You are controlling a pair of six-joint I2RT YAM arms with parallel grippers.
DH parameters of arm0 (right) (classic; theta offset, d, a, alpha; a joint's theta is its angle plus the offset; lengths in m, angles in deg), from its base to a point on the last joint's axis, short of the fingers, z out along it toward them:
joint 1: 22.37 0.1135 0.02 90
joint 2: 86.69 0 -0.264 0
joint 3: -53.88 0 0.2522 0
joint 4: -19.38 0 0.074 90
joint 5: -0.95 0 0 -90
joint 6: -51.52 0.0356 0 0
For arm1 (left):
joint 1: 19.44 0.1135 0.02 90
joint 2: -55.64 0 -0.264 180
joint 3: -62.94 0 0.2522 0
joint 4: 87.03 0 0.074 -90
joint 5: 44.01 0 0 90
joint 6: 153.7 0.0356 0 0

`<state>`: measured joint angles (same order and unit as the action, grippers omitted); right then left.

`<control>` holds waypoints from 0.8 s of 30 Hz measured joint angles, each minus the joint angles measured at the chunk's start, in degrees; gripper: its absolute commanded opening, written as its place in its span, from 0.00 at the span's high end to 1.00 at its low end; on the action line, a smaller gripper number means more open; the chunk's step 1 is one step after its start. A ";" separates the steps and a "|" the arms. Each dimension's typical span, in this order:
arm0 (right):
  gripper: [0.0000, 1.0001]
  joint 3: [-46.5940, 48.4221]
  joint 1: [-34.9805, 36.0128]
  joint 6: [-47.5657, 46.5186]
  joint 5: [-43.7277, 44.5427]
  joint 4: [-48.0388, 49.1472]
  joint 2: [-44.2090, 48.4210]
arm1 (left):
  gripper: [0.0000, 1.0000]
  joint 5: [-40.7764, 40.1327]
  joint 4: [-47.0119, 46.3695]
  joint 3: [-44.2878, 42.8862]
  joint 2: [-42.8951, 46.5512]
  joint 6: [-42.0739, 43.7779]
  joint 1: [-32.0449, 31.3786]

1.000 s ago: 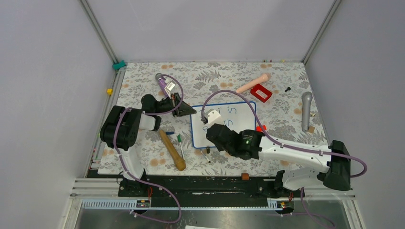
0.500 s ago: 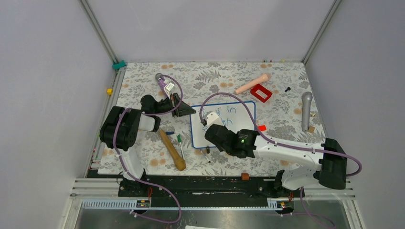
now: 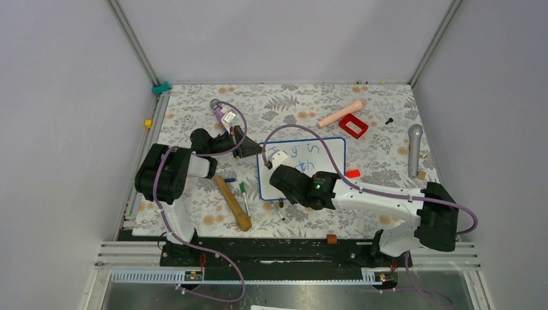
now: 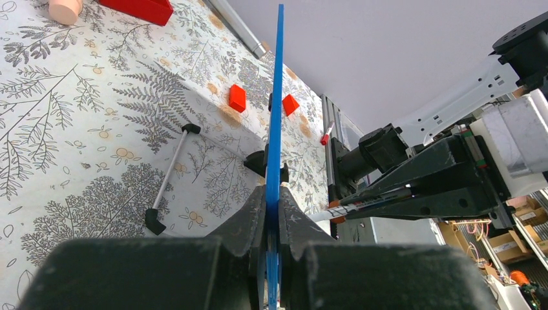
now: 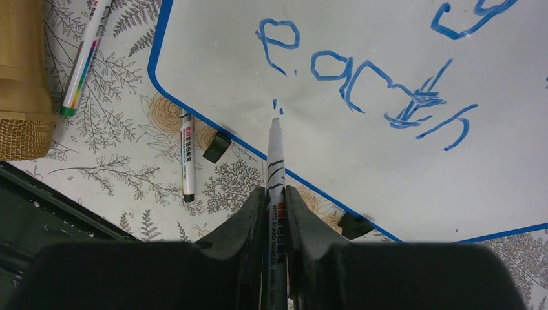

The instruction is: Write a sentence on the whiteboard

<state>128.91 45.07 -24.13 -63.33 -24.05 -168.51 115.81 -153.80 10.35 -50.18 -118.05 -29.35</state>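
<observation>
Right gripper lowered, marker over whiteboard

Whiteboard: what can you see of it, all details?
Glossy white whiteboard, thin blue rounded-corner frame, small black feet at its near edge, held above the floral table cover. Blue handwriting: "earth", with another line above. Left pincer shut on its left edge. Right pincer holds a marker, tip at the surface below the "e"; contact unclear.
</observation>
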 measured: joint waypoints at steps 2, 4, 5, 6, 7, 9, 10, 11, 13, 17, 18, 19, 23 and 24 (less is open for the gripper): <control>1.00 0.31 0.04 0.00 0.00 -0.02 -0.96 | 1.00 0.00 0.02 0.02 0.00 0.09 0.00; 1.00 0.52 0.09 0.00 0.02 0.00 -1.68 | 1.00 0.00 0.00 0.09 0.00 0.15 0.00; 1.00 0.59 0.09 0.00 0.04 -0.04 -1.88 | 1.00 -0.02 0.00 0.09 0.00 0.15 0.00; 1.00 0.61 0.11 0.00 0.09 -0.02 -2.03 | 1.00 0.00 0.00 0.09 0.00 0.17 0.00; 1.00 0.68 0.13 0.00 0.09 -0.04 -2.19 | 1.00 -0.02 0.00 0.09 0.00 0.22 0.00; 1.00 0.92 0.13 0.00 0.11 -0.04 -2.51 | 1.00 -0.02 0.00 0.09 0.00 0.33 0.00; 1.00 1.16 0.13 -0.02 0.13 -0.09 -2.80 | 1.00 -0.02 0.00 0.09 0.00 0.35 0.00; 1.00 1.36 0.13 -0.02 0.13 -0.09 -3.02 | 1.00 0.00 0.00 0.09 0.00 0.35 0.00; 1.00 1.92 0.13 -0.02 0.15 -0.07 -3.67 | 1.00 0.00 0.00 0.09 0.00 0.35 0.00; 1.00 2.67 0.13 -0.04 0.15 -0.04 -4.94 | 1.00 0.00 0.00 0.09 0.00 0.35 0.00; 1.00 2.73 0.13 -0.04 0.20 -0.07 -5.18 | 1.00 0.00 0.00 0.09 0.00 0.37 0.00; 1.00 2.80 0.13 -0.04 0.22 -0.07 -5.40 | 1.00 0.00 0.00 0.09 0.00 0.35 0.00; 1.00 3.13 0.13 -0.04 0.37 -0.09 -6.19 | 1.00 0.00 -0.02 0.09 0.00 0.37 0.00; 1.00 3.17 0.13 -0.04 0.44 -0.09 -6.23 | 1.00 0.00 -0.02 0.09 0.00 0.37 0.00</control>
<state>132.08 45.20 -24.17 -62.89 -24.14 -174.74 115.81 -153.82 10.44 -50.18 -117.67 -29.35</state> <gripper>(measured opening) 0.189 0.055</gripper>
